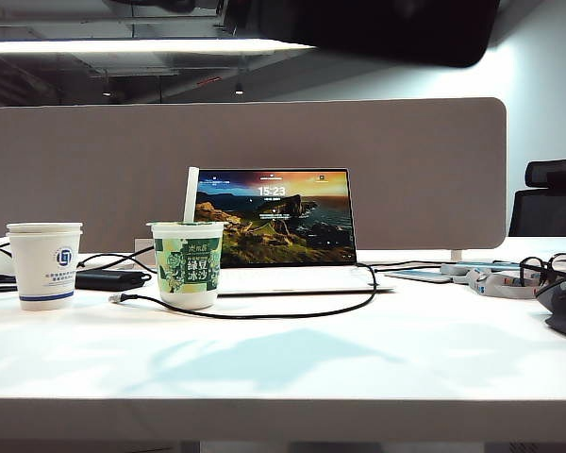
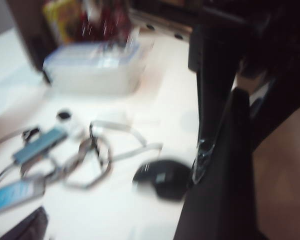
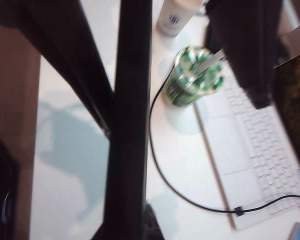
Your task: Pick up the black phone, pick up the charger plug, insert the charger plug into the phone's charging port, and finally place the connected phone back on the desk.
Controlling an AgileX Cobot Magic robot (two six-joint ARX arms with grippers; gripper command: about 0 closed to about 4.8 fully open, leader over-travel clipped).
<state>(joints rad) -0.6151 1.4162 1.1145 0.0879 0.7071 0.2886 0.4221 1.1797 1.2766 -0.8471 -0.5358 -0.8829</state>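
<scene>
Desk (image 1: 358, 359) below left tool (image 2: 235, 140), right tool (image 3: 185, 120); black phone (image 3: 127, 150) edge-on, blurred

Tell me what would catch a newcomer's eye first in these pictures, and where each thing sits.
The open laptop with its bright sunset lock screen stands mid-desk against the grey divider panel. Just left of it sits the green printed cup with a white straw, a thin black cable curling round its base. The right wrist view is dominated by a long flat black phone held on edge in the shut right gripper above the white desk.
</scene>
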